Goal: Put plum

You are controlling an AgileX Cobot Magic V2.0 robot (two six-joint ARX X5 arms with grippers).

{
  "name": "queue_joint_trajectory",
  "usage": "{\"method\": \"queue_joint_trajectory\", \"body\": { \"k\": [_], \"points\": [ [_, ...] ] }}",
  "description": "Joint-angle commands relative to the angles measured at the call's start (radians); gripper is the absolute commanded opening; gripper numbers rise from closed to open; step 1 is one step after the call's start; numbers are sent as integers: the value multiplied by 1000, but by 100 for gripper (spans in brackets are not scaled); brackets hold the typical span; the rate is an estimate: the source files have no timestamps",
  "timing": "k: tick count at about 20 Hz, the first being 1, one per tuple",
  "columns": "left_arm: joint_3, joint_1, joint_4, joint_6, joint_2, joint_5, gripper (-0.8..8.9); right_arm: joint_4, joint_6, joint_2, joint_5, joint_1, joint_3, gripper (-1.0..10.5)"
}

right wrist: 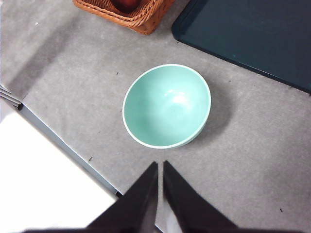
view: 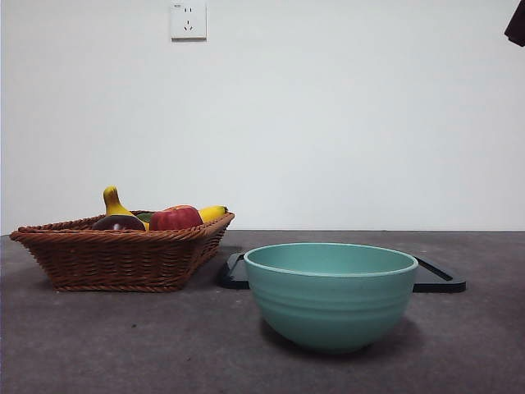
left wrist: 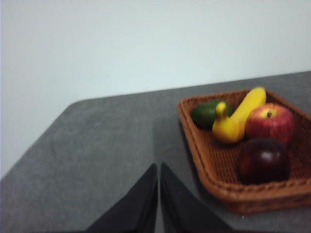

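Front view first, working from my side of the table outward: nearest me stands the empty teal bowl, and just behind it lies a dark flat tray. Off to one side, slightly further back, is the wicker basket, and the plum is inside it, near the rim, beside the red apple, with a banana and something green behind them. Beyond that there is only the pale wall with a socket.

From the wrist cameras, the left gripper hangs over bare tabletop just beside the basket, jaws pressed together and carrying nothing. The right gripper sits high, to the near right of the bowl, near the table edge, jaws likewise closed and empty.

I judge the task has not really begun: the plum lies untouched in the basket, so the step in hand is the approach for the pick. The left arm looks the natural choice, being next to the basket. The next move calls for me to part those jaws, bring them over the plum and come down around it without knocking the apple, which sits touching or nearly touching it. Where it should go is not stated; the bowl seems the likely place.
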Motion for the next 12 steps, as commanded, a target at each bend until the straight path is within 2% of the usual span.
{"method": "queue_joint_trajectory", "body": {
  "k": [1,7,12],
  "points": [
    [-21,4,-4,-23,-23,-5,8,8,-4,5,0,6,16,7],
    [-21,5,-163,-26,-23,-6,8,8,-4,5,0,6,16,7],
    [-21,5,-166,-44,-23,-5,8,26,-4,5,0,6,16,7]
  ]
}}
